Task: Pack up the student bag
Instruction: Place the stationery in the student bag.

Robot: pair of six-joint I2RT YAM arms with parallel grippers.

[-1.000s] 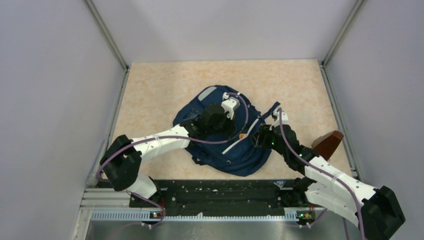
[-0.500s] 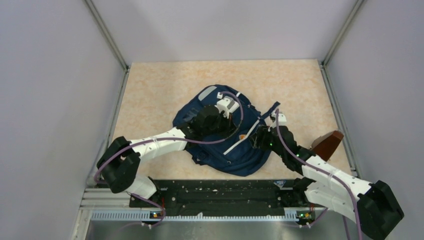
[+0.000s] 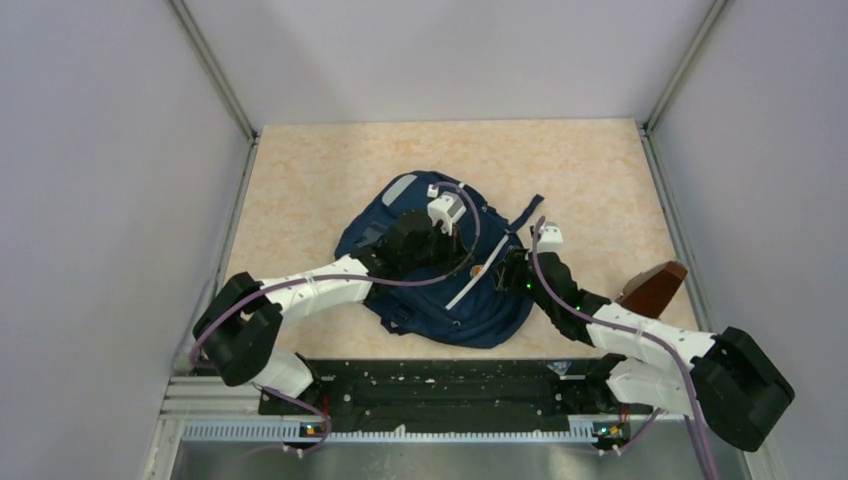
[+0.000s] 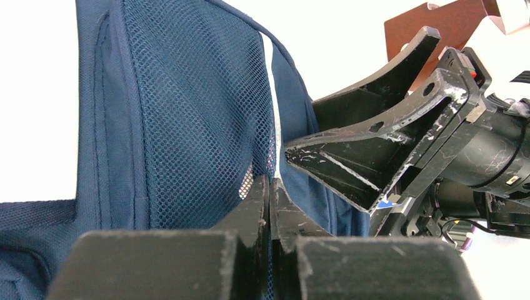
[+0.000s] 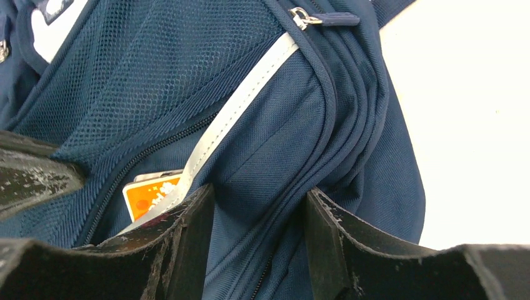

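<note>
The right gripper [image 5: 259, 240] straddles a fold of the student bag [image 5: 187, 94] beside an orange card [image 5: 150, 194].
</note>
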